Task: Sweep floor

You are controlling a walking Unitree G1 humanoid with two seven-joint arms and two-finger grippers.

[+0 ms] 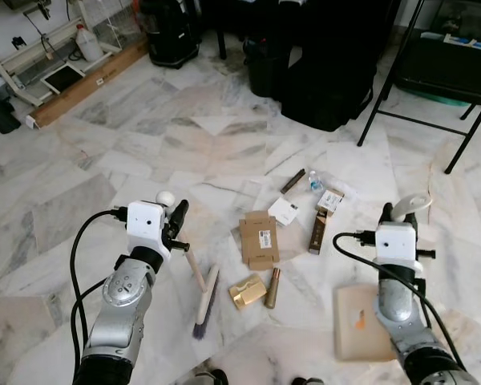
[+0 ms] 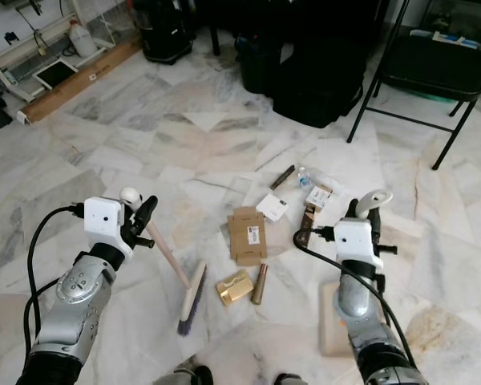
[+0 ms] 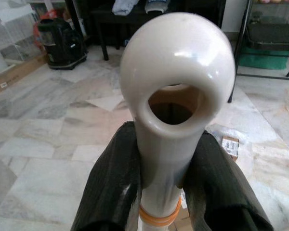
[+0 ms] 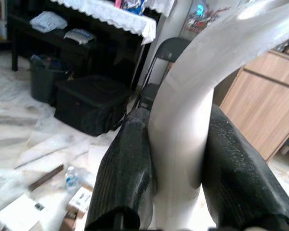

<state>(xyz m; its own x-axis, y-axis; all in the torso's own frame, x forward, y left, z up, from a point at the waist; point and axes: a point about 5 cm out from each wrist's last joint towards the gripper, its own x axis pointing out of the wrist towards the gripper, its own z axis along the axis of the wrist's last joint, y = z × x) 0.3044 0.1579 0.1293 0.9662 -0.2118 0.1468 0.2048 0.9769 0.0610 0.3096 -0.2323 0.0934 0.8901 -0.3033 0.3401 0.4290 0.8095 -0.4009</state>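
Note:
A small broom with a cream handle [image 1: 191, 265] and purple bristles [image 1: 206, 301] stands slanted on the marble floor. My left gripper [image 1: 176, 220] is shut on the handle's looped top end [image 3: 176, 86], black fingers [image 3: 111, 187] pressing both sides. My right gripper [image 1: 401, 215] is shut on the curved pale handle [image 4: 183, 134] of a tan dustpan [image 1: 357, 321] that lies flat on the floor at the lower right. Between broom and dustpan lies litter: a flat cardboard box [image 1: 259, 239], a gold box [image 1: 247, 291], a brown tube [image 1: 272, 287], a white card [image 1: 283, 211] and a small bottle [image 1: 314, 181].
A black folding chair [image 1: 449, 72] stands at the far right. A black case [image 1: 325, 88] and a black bin [image 1: 170, 32] sit at the back. A wooden plank [image 1: 80, 88] and a white rack [image 1: 32, 48] line the far left.

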